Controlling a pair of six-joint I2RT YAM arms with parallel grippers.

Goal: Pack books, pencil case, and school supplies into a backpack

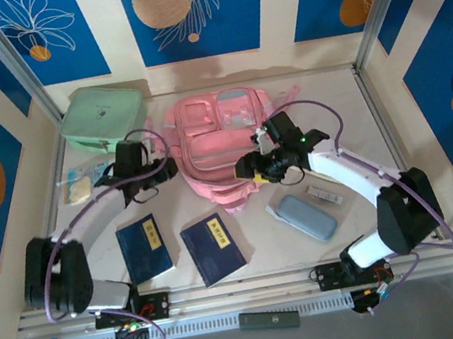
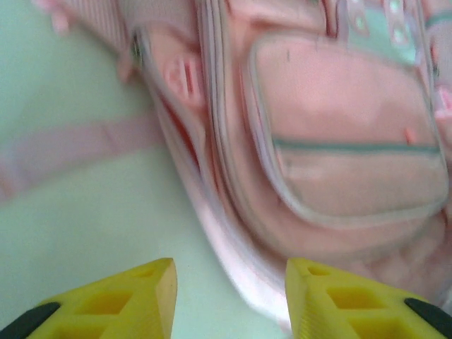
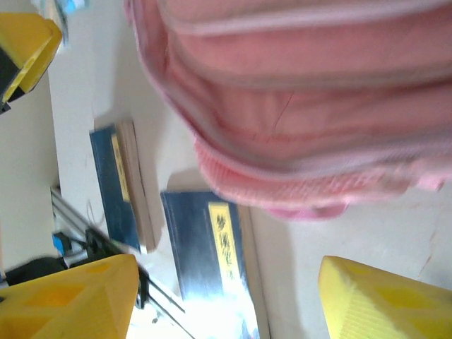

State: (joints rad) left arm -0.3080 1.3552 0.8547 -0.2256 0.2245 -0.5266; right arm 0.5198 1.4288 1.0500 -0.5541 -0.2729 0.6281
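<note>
The pink backpack (image 1: 221,145) lies flat mid-table, zip pockets up. My left gripper (image 1: 167,170) is at its left side, open; in the left wrist view the yellow fingers (image 2: 229,300) stand apart with the backpack's edge (image 2: 332,141) just beyond them, nothing between. My right gripper (image 1: 250,171) hovers at the bag's lower right, open (image 3: 226,300) above the table. Two navy books (image 1: 144,248) (image 1: 213,248) lie near the front, also seen under the right wrist (image 3: 113,183) (image 3: 205,247). The grey-blue pencil case (image 1: 304,218) and the small whitish school supplies bar (image 1: 324,196) lie to the right.
A mint-green boxy case (image 1: 102,117) sits at the back left, with a clear packet (image 1: 75,185) in front of it. A dark bar (image 1: 269,320) rests on the front rail. Metal frame posts rise at both back corners.
</note>
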